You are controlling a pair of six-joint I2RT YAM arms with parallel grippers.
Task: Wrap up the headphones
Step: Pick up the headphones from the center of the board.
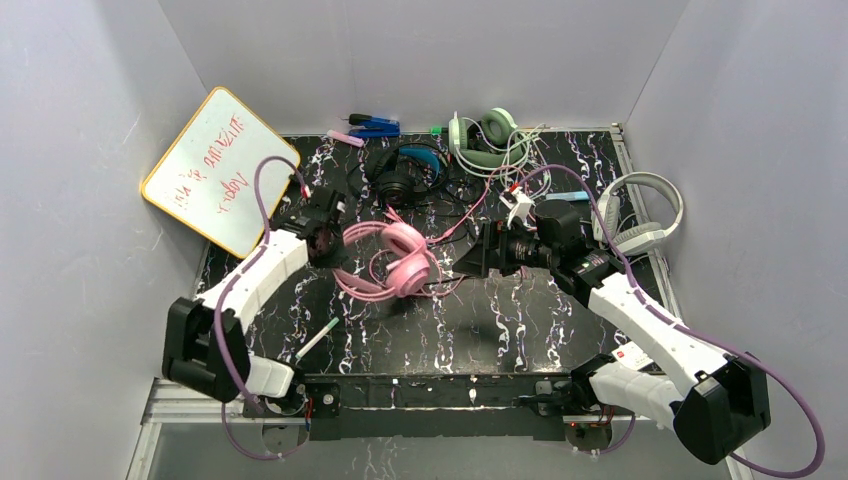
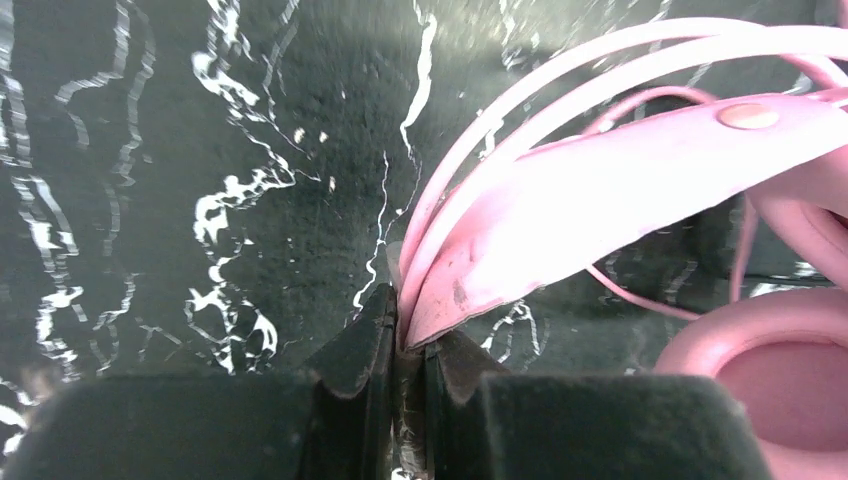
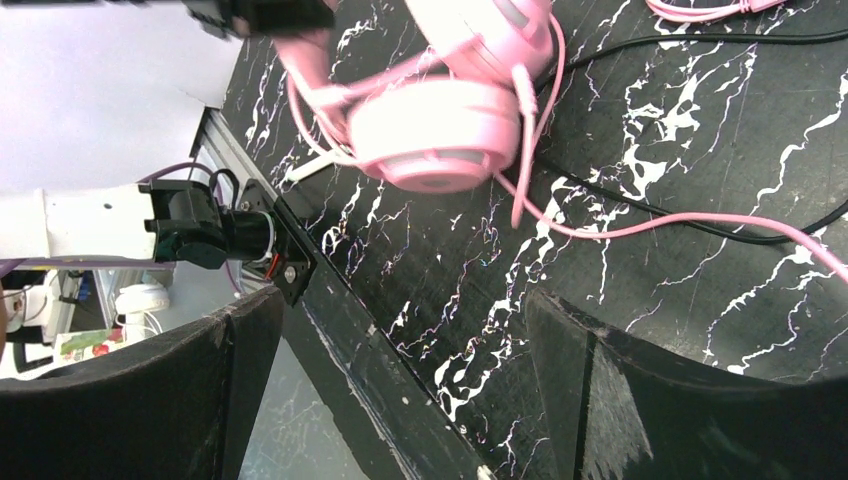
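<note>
The pink headphones (image 1: 390, 262) sit mid-bench (image 1: 500, 330), their cord (image 3: 640, 222) trailing right. The left pincer (image 2: 408, 340) is clenched on the headband (image 2: 600, 190) edge. The right pincer (image 1: 470, 258), spread wide and empty, hovers just beside the cups.

Bright, even light is flooding the overhead view, soft shadows pooling on the table (image 1: 500, 330). Up close, the pink headphones (image 2: 600, 200) are blowing out and smearing (far too near to focus); the left wrist's fingers (image 3: 130, 400) are blurring dark along the bottom edge.
</note>
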